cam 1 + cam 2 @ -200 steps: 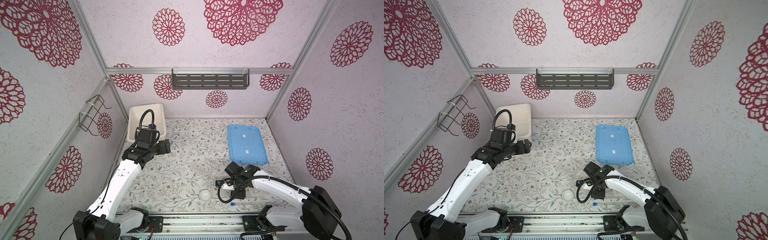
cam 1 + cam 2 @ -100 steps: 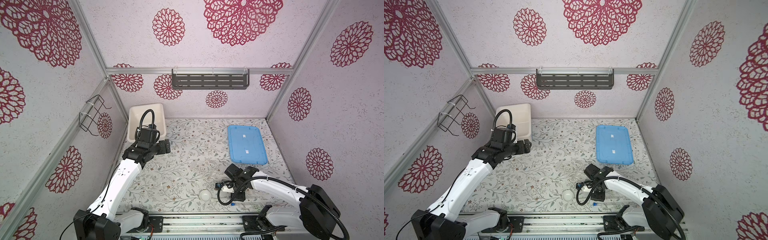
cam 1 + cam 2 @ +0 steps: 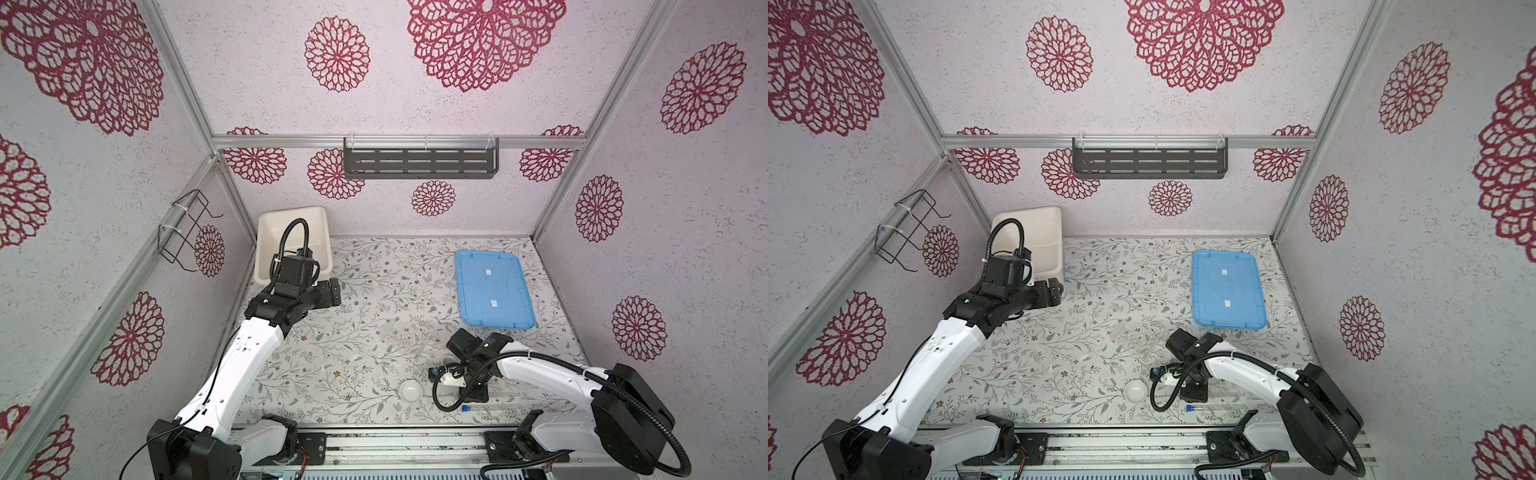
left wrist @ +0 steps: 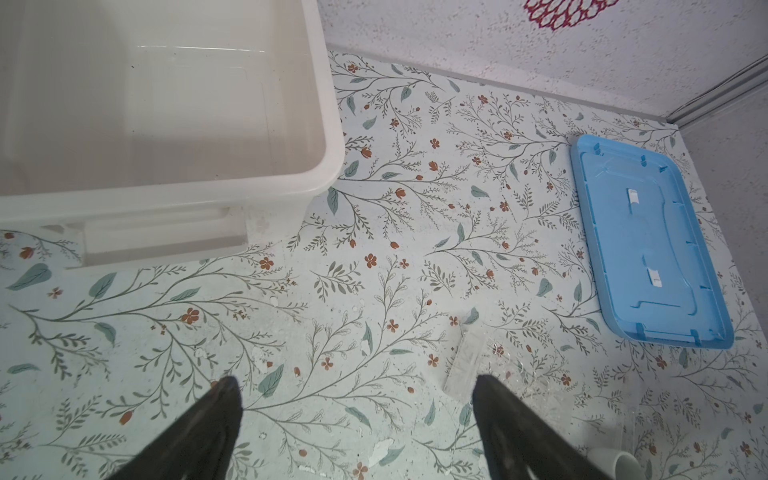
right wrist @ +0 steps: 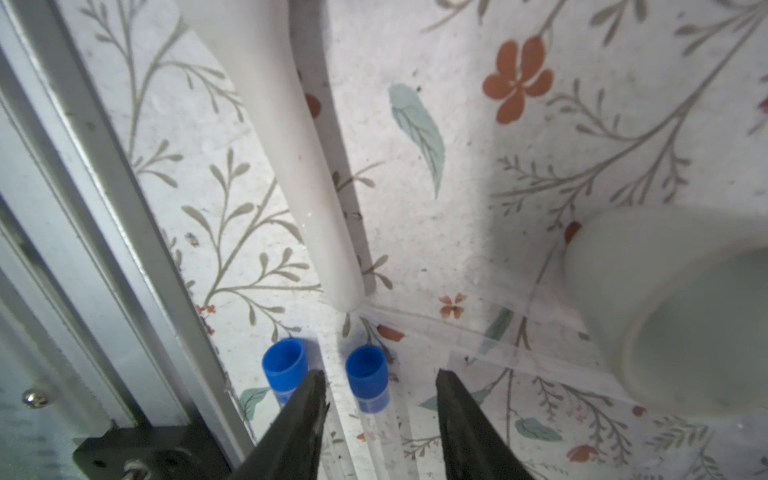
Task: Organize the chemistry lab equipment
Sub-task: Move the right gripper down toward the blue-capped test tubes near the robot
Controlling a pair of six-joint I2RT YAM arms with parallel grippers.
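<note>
There are two capped tubes (image 5: 285,363) (image 5: 367,376), two bowls (image 3: 410,391) (image 5: 685,316), one pestle (image 5: 291,145), one rack (image 4: 464,361), one tub (image 4: 324,124) and one lid (image 3: 492,291).

tub (image 3: 291,211) back-left | lid (image 3: 492,291) back-right | rack (image 4: 463,360) centre | tubes (image 5: 365,374) front-right edge

Floral tabletop (image 3: 374,270) w/ white tub (image 3: 266,249), blue lid (image 3: 492,291), clear rack (image 4: 465,361), 2 bowls (image 3: 410,391), pestle (image 5: 299,145), 2 blue-capped tubes (image 5: 368,382).

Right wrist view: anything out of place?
Yes: one blue-capped tube and a second tube lie flat on the table by the front rail, not racked; the white pestle lies loose, tip toward them. No spill visible.
</note>
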